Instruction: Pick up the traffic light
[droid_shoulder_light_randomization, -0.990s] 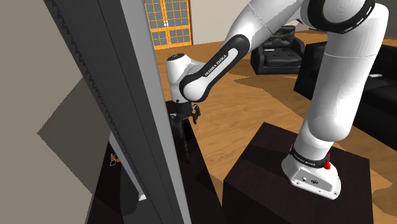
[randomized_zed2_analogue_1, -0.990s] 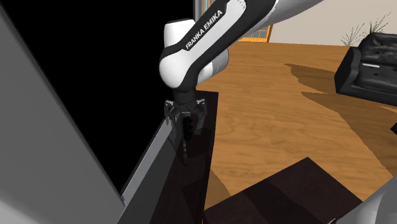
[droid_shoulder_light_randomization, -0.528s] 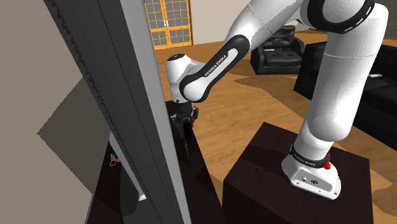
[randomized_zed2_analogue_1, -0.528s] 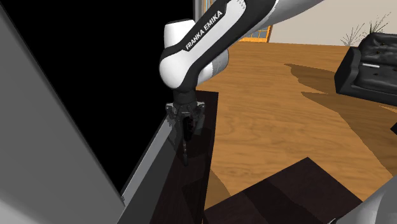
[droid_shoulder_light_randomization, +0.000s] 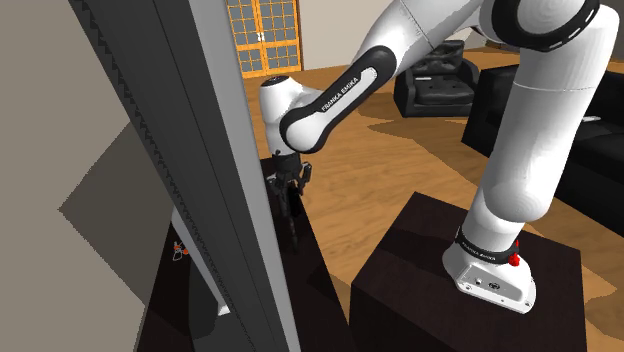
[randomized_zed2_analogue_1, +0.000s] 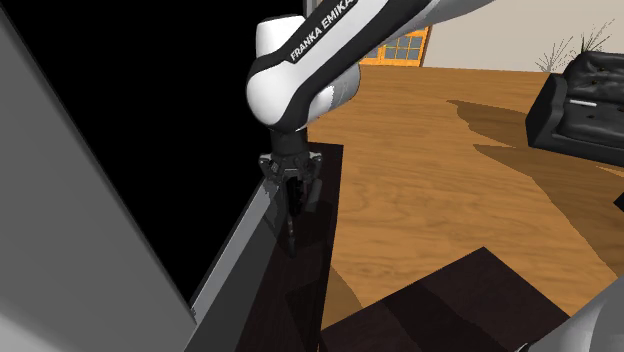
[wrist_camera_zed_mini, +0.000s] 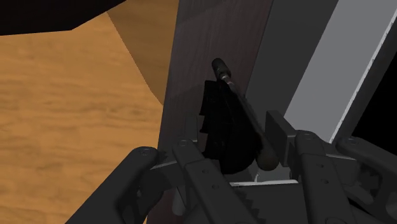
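room: warm brown wood-plank floor (randomized_zed2_analogue_1: 440, 180) with a light sheen. a black area (randomized_zed2_analogue_1: 150, 100) takes the second exterior view's upper left.

that view, left to right: flat grey panel (randomized_zed2_analogue_1: 70, 230) on a slant, plain and untextured. next a narrow dark table (randomized_zed2_analogue_1: 320, 205), wood grain, straight edges. then open floor. a black padded sofa (randomized_zed2_analogue_1: 585, 95) at the far right. an orange-framed gridded window (randomized_zed2_analogue_1: 405, 45) behind the arm (droid_shoulder_light_randomization: 330, 100).

traffic light (wrist_camera_zed_mini: 222, 124): all black, no lamp colours readable. blocky head with a jagged hooded edge down one side. a thin round pole runs from it to a small knob end. matte, hard-looking. it hangs over the dark table, just beside the grey panel's edge, pole pointing down at the table top. can't tell if the tip touches the surface.

gripper (randomized_zed2_analogue_1: 291, 196): pointing straight down, fingers closed in on the traffic light's head and clamping it. in the wrist view the head sits between them, with one flat grey pad (wrist_camera_zed_mini: 278, 130) just beside the pole.

arm is smooth white rounded shells with dark joints. its base sits on the stand (droid_shoulder_light_randomization: 420, 260), a dark box at the shoulder view's lower right.
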